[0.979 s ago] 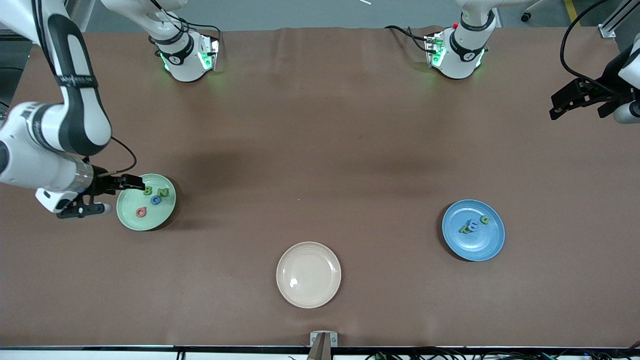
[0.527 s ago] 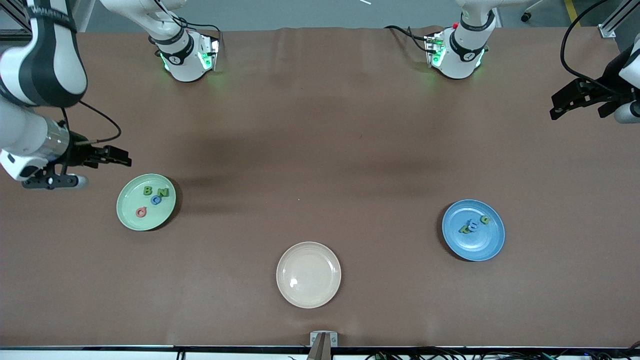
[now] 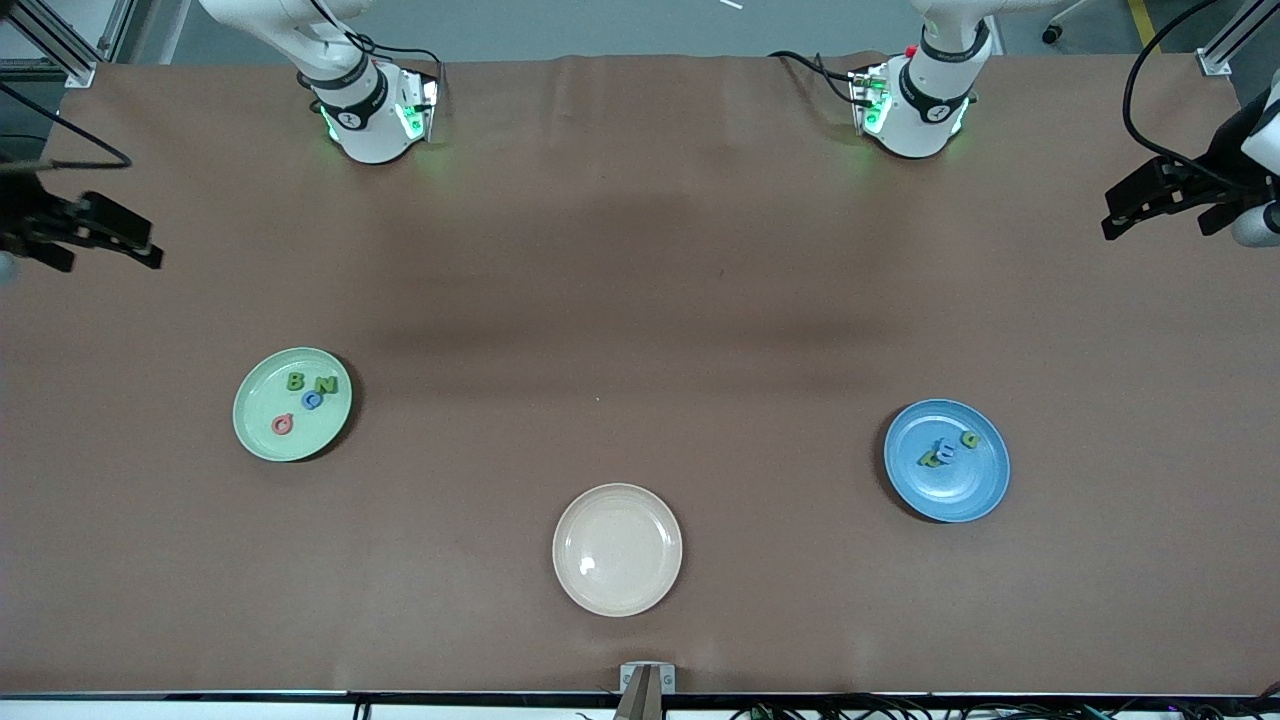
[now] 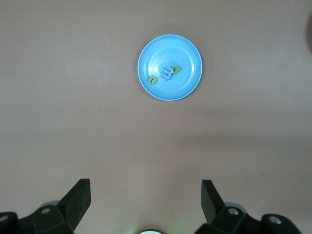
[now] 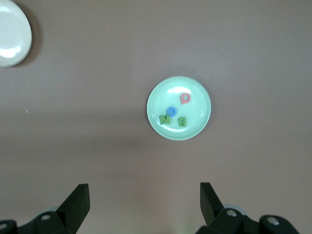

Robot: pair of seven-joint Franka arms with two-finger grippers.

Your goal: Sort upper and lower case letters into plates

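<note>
The letters lie in two plates: four in the green plate [image 3: 292, 404], the rest in the blue plate [image 3: 946, 460]. A cream plate [image 3: 617, 549] sits between, nearer the camera. Both the right gripper [image 3: 95, 235] and left gripper [image 3: 1150, 195] hang wide open at the table ends; the right one has pulled away from the green plate.

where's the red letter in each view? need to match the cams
Front view: red letter lies on the mint plate, on the part nearest the camera, toward the right arm's end of the table.
Right wrist view: red letter on the same plate, apart from the other three letters.
Left wrist view: not in it; only the blue plate shows.
Shared landmark: the mint plate.
</note>
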